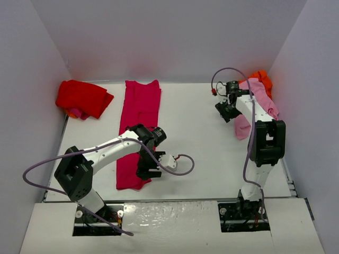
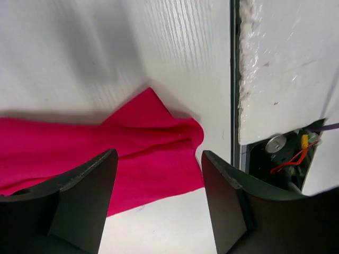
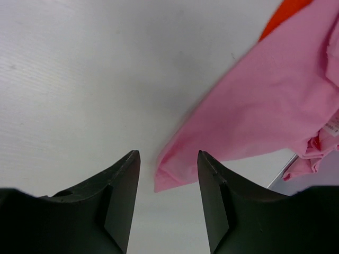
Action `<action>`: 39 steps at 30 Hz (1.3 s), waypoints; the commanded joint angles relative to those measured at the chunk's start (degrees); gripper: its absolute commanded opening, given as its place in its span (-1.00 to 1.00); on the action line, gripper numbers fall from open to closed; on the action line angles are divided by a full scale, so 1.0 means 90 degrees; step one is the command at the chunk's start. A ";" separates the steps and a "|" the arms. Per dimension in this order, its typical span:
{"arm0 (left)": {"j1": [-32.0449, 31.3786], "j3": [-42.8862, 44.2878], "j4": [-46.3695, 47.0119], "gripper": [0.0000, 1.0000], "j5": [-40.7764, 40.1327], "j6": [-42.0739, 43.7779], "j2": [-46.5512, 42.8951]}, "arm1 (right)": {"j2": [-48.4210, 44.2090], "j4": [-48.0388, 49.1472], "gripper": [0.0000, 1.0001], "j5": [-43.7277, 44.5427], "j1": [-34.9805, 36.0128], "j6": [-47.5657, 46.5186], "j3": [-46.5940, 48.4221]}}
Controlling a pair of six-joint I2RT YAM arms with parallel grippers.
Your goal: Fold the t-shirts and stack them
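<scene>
White table point(image 1: 201, 159), white walls around it. 1 crimson-magenta cloth t-shirt point(image 1: 139, 106) lies as a long strip, only half folded. To its left sits 1 bright red t-shirt point(image 1: 82, 98), folded. Well to its right, 1 pale pink t-shirt point(image 1: 262, 100) and 1 orange t-shirt point(image 1: 261, 78) lie heaped and unfolded. The left gripper point(image 1: 150, 170) hangs over the strip's near end and the right gripper point(image 1: 225, 111) far to its right, both spread and empty. I'd say about 1 of 4 is done.

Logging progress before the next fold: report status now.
Left gripper open, over near end of crimson shirt. Right gripper open, empty, beside pink shirt. Crimson shirt lies as long strip. Nothing blocking.
</scene>
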 commanded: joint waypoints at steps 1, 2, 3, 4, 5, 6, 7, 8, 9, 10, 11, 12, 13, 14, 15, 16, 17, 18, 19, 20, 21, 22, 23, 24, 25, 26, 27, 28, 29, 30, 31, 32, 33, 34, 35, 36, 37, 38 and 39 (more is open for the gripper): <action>-0.0642 -0.0377 0.0407 0.22 -0.0871 -0.0281 -0.0214 | -0.0498 0.0344 -0.09 0.0453 -0.0829 0.0587 0.0390; -0.0753 -0.0467 0.0537 0.22 -0.1014 -0.0330 -0.0161 | -0.0518 0.0348 -0.09 0.0449 -0.0866 0.0591 0.0402; -0.0864 -0.0556 0.0668 0.22 -0.1156 -0.0379 -0.0109 | -0.0538 0.0352 -0.09 0.0445 -0.0904 0.0596 0.0415; -0.0943 -0.0630 0.0797 0.22 -0.1270 -0.0413 -0.0054 | -0.0575 0.0362 -0.09 0.0430 -0.0915 0.0594 0.0399; -0.1010 -0.0696 0.0927 0.22 -0.1372 -0.0441 0.0001 | -0.0618 0.0374 -0.09 0.0410 -0.0915 0.0590 0.0372; -0.1075 -0.0746 0.1037 0.22 -0.1449 -0.0474 0.0050 | -0.0656 0.0384 -0.09 0.0397 -0.0917 0.0587 0.0346; -0.1135 -0.0740 0.1083 0.22 -0.1444 -0.0526 0.0080 | -0.0679 0.0392 -0.09 0.0404 -0.0924 0.0587 0.0323; -0.1177 -0.0722 0.1141 0.22 -0.1452 -0.0549 0.0128 | -0.0699 0.0393 -0.09 0.0396 -0.0925 0.0587 0.0285; -0.1207 -0.0702 0.1173 0.22 -0.1435 -0.0568 0.0158 | -0.0718 0.0401 -0.09 0.0386 -0.0925 0.0570 0.0255; -0.1269 -0.0667 0.1215 0.22 -0.1447 -0.0583 0.0221 | -0.0733 0.0416 -0.09 0.0405 -0.0932 0.0561 0.0199; -0.1311 -0.0633 0.1258 0.22 -0.1463 -0.0613 0.0263 | -0.0744 0.0427 -0.09 0.0405 -0.0935 0.0558 0.0136; -0.1344 -0.0595 0.1300 0.22 -0.1476 -0.0641 0.0302 | -0.0755 0.0434 -0.09 0.0383 -0.0938 0.0549 0.0076; -0.1387 -0.0553 0.1343 0.22 -0.1483 -0.0649 0.0359 | -0.0769 0.0442 -0.09 0.0356 -0.0944 0.0530 0.0027; -0.1427 -0.0520 0.1375 0.22 -0.1499 -0.0665 0.0424 | -0.0777 0.0450 -0.09 0.0356 -0.0944 0.0537 -0.0006; -0.1442 -0.0487 0.1389 0.22 -0.1526 -0.0680 0.0471 | -0.0791 0.0463 -0.09 0.0339 -0.0944 0.0522 -0.0056; -0.1452 -0.0452 0.1399 0.22 -0.1556 -0.0694 0.0515 | -0.0805 0.0478 -0.09 0.0320 -0.0944 0.0503 -0.0109; -0.1453 -0.0447 0.1434 0.22 -0.1594 -0.0708 0.0567 | -0.0819 0.0495 -0.09 0.0309 -0.0944 0.0496 -0.0152; -0.1453 -0.0447 0.1474 0.22 -0.1634 -0.0721 0.0621 | -0.0832 0.0513 -0.09 0.0300 -0.0944 0.0491 -0.0192; -0.1447 -0.0447 0.1501 0.22 -0.1648 -0.0726 0.0652 | -0.0843 0.0519 -0.09 0.0285 -0.0944 0.0490 -0.0206; -0.1447 -0.0452 0.1537 0.21 -0.1684 -0.0732 0.0682 | -0.0856 0.0525 -0.09 0.0266 -0.0947 0.0487 -0.0236; -0.1451 -0.0461 0.1582 0.21 -0.1738 -0.0741 0.0719 | -0.0869 0.0534 -0.09 0.0248 -0.0952 0.0482 -0.0281; -0.1453 -0.0466 0.1610 0.19 -0.1785 -0.0746 0.0747 | -0.0876 0.0544 -0.09 0.0239 -0.0954 0.0475 -0.0309; -0.1453 -0.0480 0.1642 0.16 -0.1832 -0.0753 0.0777 | -0.0883 0.0552 -0.09 0.0235 -0.0951 0.0467 -0.0321; -0.1453 -0.0505 0.1693 0.12 -0.1884 -0.0764 0.0816 | -0.0896 0.0559 -0.08 0.0228 -0.0945 0.0461 -0.0334; -0.1453 -0.0505 0.1701 0.07 -0.1914 -0.0757 0.0831 | -0.0903 0.0566 -0.08 0.0213 -0.0952 0.0460 -0.0341; -0.1453 -0.0512 0.1696 0.05 -0.1922 -0.0762 0.0848 | -0.0905 0.0568 -0.08 0.0209 -0.0954 0.0460 -0.0343; -0.1453 -0.0519 0.1702 -0.01 -0.1935 -0.0774 0.0863 | -0.0918 0.0577 -0.08 0.0205 -0.0954 0.0452 -0.0348; -0.1453 -0.0525 0.1715 -0.10 -0.1954 -0.0785 0.0875 | -0.0935 0.0588 -0.08 0.0198 -0.0954 0.0441 -0.0354; -0.1453 -0.0531 0.1731 -0.16 -0.1975 -0.0791 0.0880 | -0.0941 0.0588 -0.08 0.0188 -0.0954 0.0441 -0.0365; -0.1453 -0.0536 0.1745 -0.22 -0.1997 -0.0793 0.0885 | -0.0946 0.0590 -0.08 0.0177 -0.0952 0.0439 -0.0376; -0.1453 -0.0542 0.1757 -0.28 -0.2021 -0.0787 0.0891 | -0.0952 0.0595 -0.07 0.0165 -0.0947 0.0433 -0.0388; -0.1453 -0.0558 0.1772 -0.35 -0.2061 -0.0785 0.0893 | -0.0954 0.0601 -0.07 0.0161 -0.0948 0.0431 -0.0395; -0.1453 -0.0580 0.1789 -0.43 -0.2110 -0.0785 0.0894 | -0.0954 0.0607 -0.07 0.0161 -0.0953 0.0431 -0.0401; -0.1453 -0.0597 0.1818 -0.49 -0.2131 -0.0778 0.0900 | -0.0954 0.0601 -0.07 0.0167 -0.0947 0.0431 -0.0409; -0.1453 -0.0611 0.1835 -0.61 -0.2156 -0.0772 0.0906 | -0.0960 0.0606 -0.07 0.0165 -0.0945 0.0431 -0.0420; -0.1453 -0.0625 0.1844 -0.77 -0.2187 -0.0768 0.0910 | -0.0969 0.0619 -0.07 0.0156 -0.0944 0.0431 -0.0433; -0.1453 -0.0641 0.1858 -0.90 -0.2220 -0.0765 0.0910 | -0.0974 0.0627 -0.07 0.0151 -0.0947 0.0431 -0.0447; -0.1453 -0.0661 0.1879 -1.00 -0.2254 -0.0765 0.0903 | -0.0974 0.0627 -0.07 0.0151 -0.0954 0.0431 -0.0460; -0.1453 -0.0661 0.1888 -1.00 -0.2263 -0.0765 0.0885 | -0.0983 0.0627 -0.07 0.0160 -0.0945 0.0431 -0.0460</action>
